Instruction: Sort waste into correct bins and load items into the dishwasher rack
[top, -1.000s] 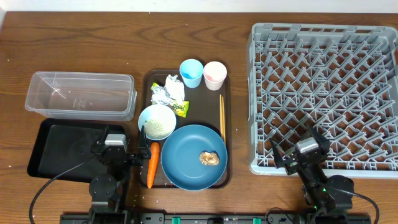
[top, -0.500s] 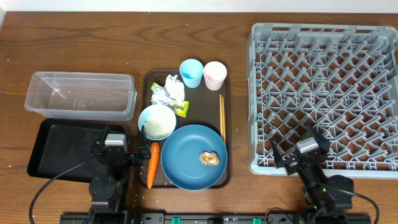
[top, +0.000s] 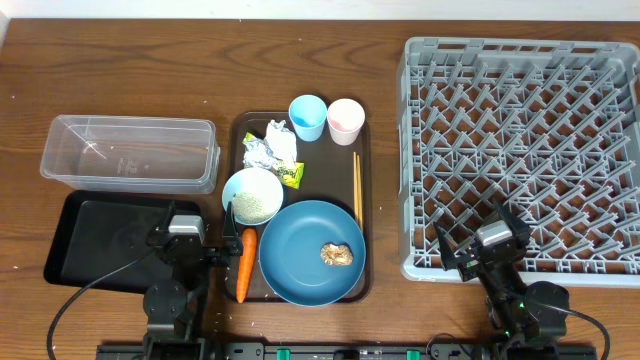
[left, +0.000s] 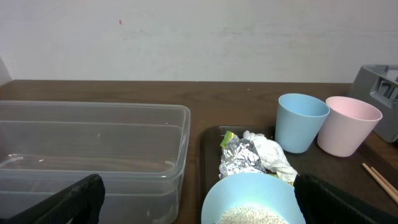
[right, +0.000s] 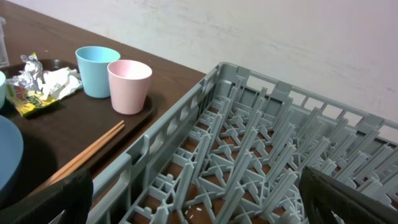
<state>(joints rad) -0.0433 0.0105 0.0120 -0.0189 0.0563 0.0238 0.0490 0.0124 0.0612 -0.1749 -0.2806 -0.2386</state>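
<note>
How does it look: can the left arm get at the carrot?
Probably yes. The carrot lies uncovered along the brown tray's left edge, right beside the open left claw. Only the pale bowl sits close behind its far end.

cups (top: 307, 117) 2 | plate (top: 298, 262) 1 | bowl (top: 229, 189) 1 | chopsticks (top: 357, 186) 2 | carrot (top: 243, 266) 1 — rack (top: 520, 150) 1

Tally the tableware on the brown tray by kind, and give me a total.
Cups: 2, the light blue cup and the pink cup
Bowls: 1, the pale bowl
Plates: 1, the blue plate
Pairs of chopsticks: 1
Total: 5
</note>
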